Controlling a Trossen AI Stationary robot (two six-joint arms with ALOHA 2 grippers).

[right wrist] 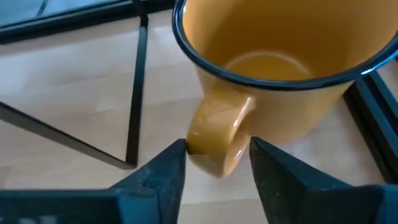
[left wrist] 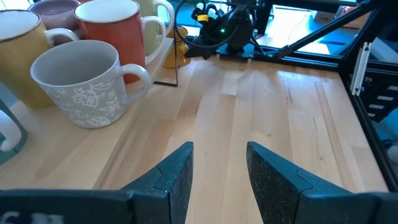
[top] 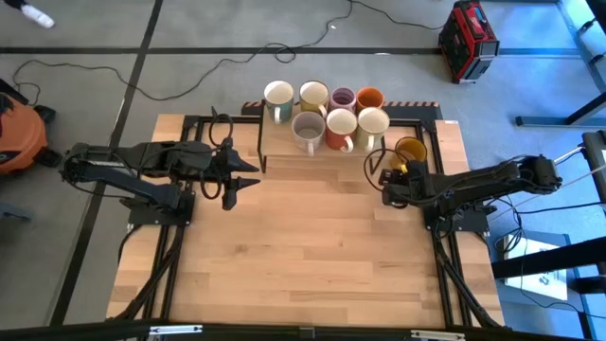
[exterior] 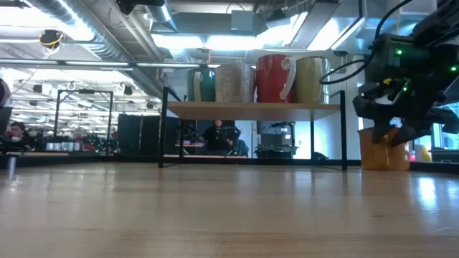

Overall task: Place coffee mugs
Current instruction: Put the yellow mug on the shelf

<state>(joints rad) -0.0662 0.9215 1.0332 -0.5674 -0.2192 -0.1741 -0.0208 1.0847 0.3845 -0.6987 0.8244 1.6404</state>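
The right gripper is sitting at the far right of the table, its two fingers straddling the handle of the mustard yellow mug; the fingers are standing just beside the handle on either side, and whether they are already pinching it cannot be told. That mug is standing upright on the tabletop at the right end of the small raised shelf, just outside its frame, and in the low view it is showing as a yellow shape under the dark gripper. Seven other mugs are crowding the shelf in two rows: in the far row a teal-green mug, a cream mug, a purple mug and an orange mug; in the near row a grey patterned mug, a red-orange mug with a white inside, and another cream mug. The left gripper is hovering over the table just left of the shelf's near corner, its jaws standing apart and gripping nothing, with the grey patterned mug close ahead of it.
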